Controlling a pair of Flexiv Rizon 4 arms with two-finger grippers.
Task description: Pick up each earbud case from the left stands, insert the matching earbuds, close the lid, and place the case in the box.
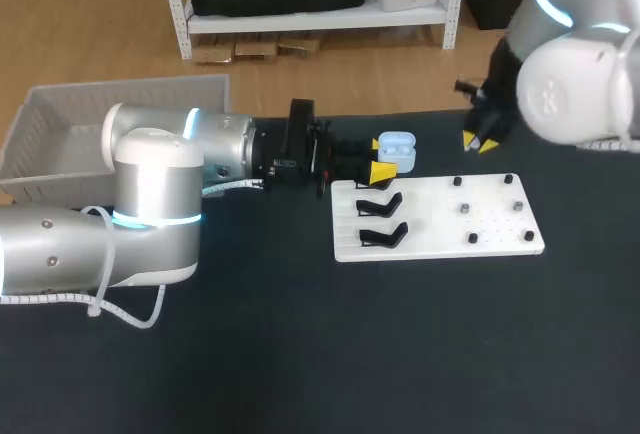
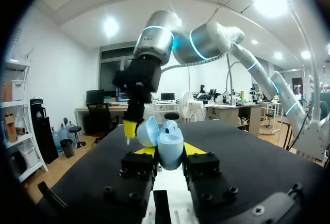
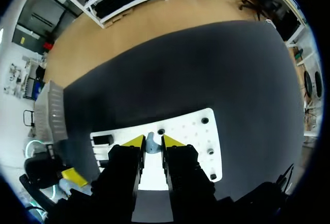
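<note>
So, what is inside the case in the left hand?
The case, in the left hand, has its lid open. An earbud sits in its hollow.

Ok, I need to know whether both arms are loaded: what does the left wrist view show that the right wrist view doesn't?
Only the left wrist view: the open earbud case, lid up, clamped in the left gripper, with the right gripper close beside it. Only the right wrist view: a small pale blue earbud pinched in the right gripper, above the white board, and the box beyond. Both: the black table and the other arm's gripper; the right wrist view catches the case as a pale sliver at most.
</note>
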